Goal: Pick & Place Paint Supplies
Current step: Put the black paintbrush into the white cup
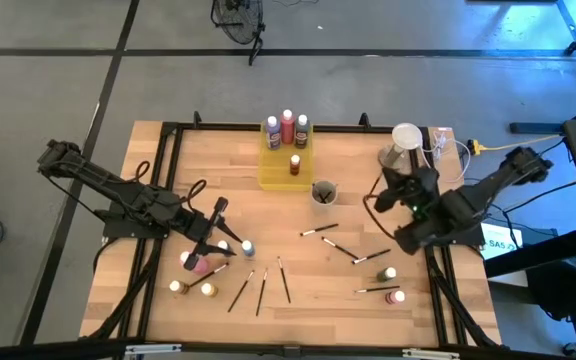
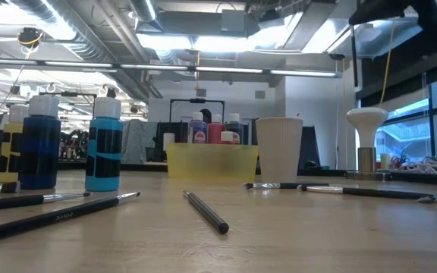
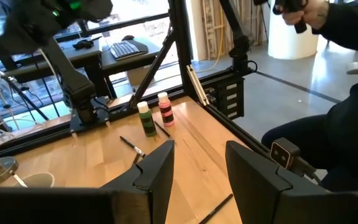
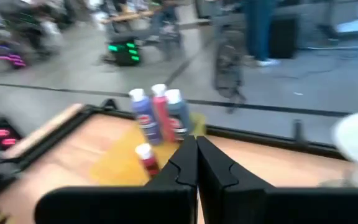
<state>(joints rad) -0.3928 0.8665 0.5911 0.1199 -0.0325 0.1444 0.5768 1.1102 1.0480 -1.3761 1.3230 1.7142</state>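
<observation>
Only the right wrist view showed the right gripper point(image 4: 196, 163) pressed shut; the left gripper point(image 3: 197, 171) stood open, empty. White-capped paint bottles point(image 1: 288, 128) stood upright in the yellow tray point(image 1: 271, 176).

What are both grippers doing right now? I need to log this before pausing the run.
Left gripper: open, holding nothing, above the table's left side.
Right gripper: shut, holding a paintbrush, raised at the right edge.
</observation>
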